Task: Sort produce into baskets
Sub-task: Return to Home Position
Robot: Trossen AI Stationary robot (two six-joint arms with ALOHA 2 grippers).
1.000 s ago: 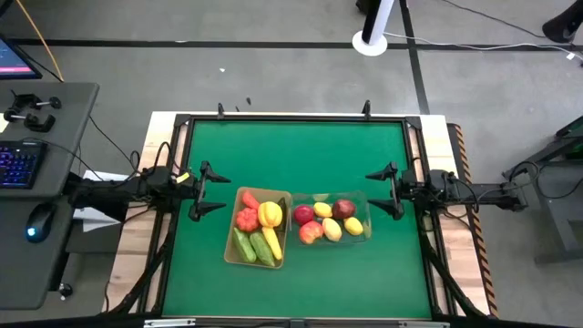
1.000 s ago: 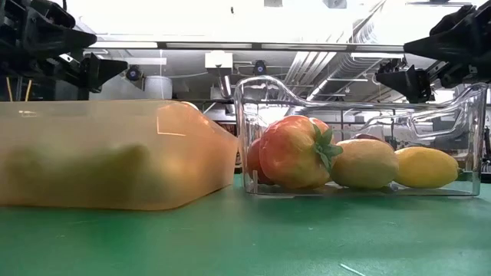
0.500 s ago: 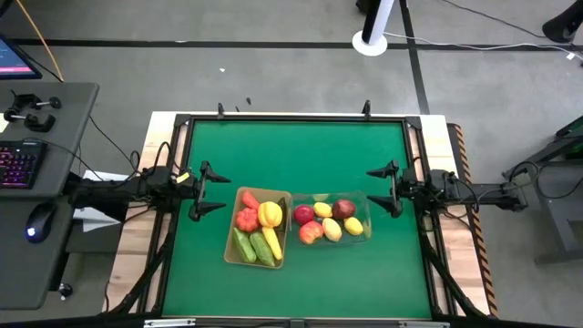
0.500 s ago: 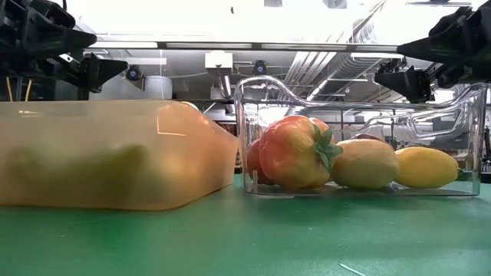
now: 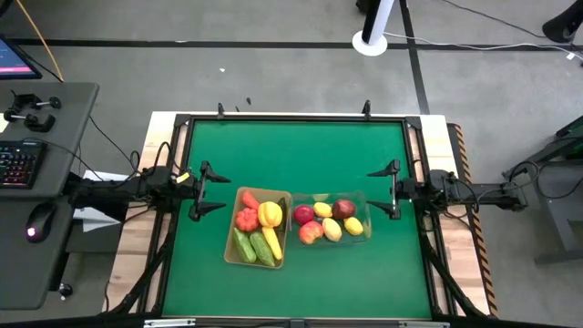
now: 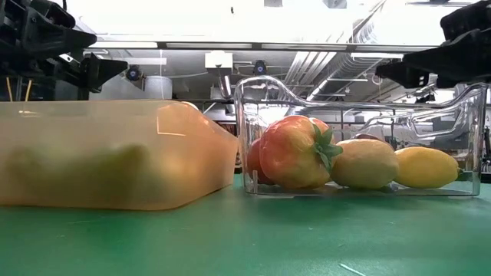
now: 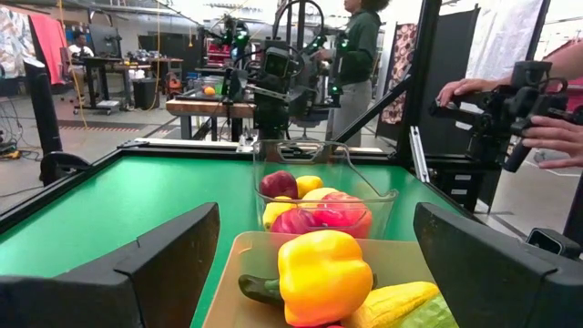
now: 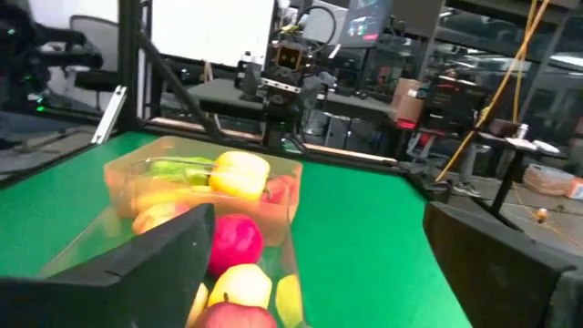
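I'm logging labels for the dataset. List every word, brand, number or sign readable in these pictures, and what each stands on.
No readable text anywhere.
Monitor beside the table: too small to read.
Screen in the room behind: blurred.
Tan bin, clear bin, produce: no labels visible.
Left gripper, right gripper, both open: no markings visible.

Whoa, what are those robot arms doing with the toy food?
They're sorting it into two bins. The yellow pepper and cucumbers lie in the tan bin, and the apples and lemons in the clear bin beside it. The left hand and right hand hang open and empty, one on each side.
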